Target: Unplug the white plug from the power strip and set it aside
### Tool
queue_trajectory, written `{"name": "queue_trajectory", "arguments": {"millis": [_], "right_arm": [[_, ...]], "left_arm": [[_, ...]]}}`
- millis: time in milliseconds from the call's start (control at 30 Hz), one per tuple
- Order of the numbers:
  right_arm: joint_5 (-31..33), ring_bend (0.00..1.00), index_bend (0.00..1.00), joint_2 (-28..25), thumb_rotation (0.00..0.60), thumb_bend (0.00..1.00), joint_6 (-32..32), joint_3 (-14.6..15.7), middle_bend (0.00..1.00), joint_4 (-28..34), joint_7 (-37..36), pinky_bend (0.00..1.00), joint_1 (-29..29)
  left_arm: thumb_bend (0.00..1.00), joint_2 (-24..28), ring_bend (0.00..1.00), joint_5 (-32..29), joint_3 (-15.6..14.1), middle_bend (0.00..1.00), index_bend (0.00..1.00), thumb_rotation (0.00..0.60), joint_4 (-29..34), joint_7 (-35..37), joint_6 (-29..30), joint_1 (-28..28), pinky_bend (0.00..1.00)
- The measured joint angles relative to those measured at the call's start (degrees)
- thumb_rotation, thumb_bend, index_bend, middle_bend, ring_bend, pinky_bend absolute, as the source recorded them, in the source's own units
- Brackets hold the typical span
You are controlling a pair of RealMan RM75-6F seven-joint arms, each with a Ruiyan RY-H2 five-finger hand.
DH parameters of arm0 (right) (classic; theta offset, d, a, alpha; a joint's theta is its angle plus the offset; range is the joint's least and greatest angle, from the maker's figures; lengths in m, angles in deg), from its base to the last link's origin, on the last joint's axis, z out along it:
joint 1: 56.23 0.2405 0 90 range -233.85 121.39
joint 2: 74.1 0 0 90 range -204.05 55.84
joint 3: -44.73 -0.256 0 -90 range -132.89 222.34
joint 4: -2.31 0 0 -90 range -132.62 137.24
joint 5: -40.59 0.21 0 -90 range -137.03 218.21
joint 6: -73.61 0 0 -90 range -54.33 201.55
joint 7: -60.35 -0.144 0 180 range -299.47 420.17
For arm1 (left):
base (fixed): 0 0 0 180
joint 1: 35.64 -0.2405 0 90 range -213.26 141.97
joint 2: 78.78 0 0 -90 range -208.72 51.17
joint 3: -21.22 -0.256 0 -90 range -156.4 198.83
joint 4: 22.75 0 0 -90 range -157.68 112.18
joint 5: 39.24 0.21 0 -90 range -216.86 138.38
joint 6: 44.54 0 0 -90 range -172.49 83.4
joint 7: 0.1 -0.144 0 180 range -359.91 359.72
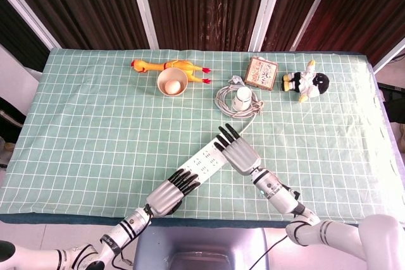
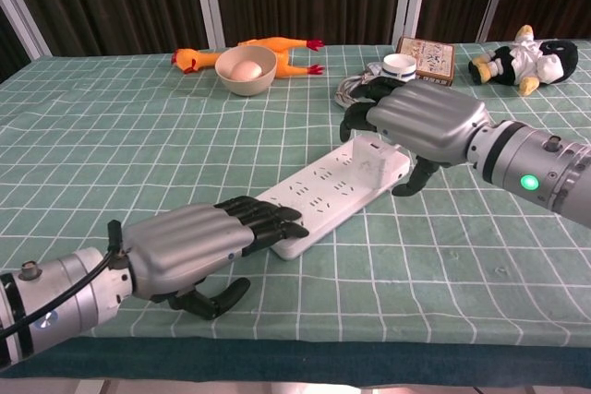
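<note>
While the left hand [image 2: 189, 251] lies flat with its fingers extended side by side on the near end of the power strip [image 2: 319, 198], pressing down on it and grasping nothing, the right hand [image 2: 416, 122] hovers over the far end. Its fingers are stretched forward and slightly apart, thumb hanging down beside the strip's edge; nothing is held in it. White plug [image 2: 369, 156] sits upright in the far end of the strip, just beneath the right palm; whether the palm touches it cannot be told. From the head view the strip [image 1: 205, 159] runs diagonally across the green checked tablecloth [image 1: 95, 124], left hand [image 1: 171, 193] at the lower end, right hand [image 1: 239, 151] at the upper.

Toward the back of the table: coiled white cable [image 1: 237, 102] with a small white cup [image 1: 242, 99] standing on it, a bowl [image 1: 172, 83] holding an egg [image 1: 171, 86], a rubber chicken [image 1: 168, 66] behind the bowl, a small printed box [image 1: 260, 73], a plush penguin [image 1: 306, 81] to its right.
</note>
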Motion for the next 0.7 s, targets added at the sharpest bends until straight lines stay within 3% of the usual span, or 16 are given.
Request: {"name": "queue_trajectory", "arguments": {"millis": [700], "right_arm": [[0.98,0.17,0.55,2.07,0.600,0.38,0.51,0.16,0.38,-1.50,1.18,0.27,0.92]], "left_arm": [[0.62,-0.14,0.00,-0.49,-0.75,0.00,0.00,0.600,-0.21,-0.17,0.65,0.40,0.00]]}}
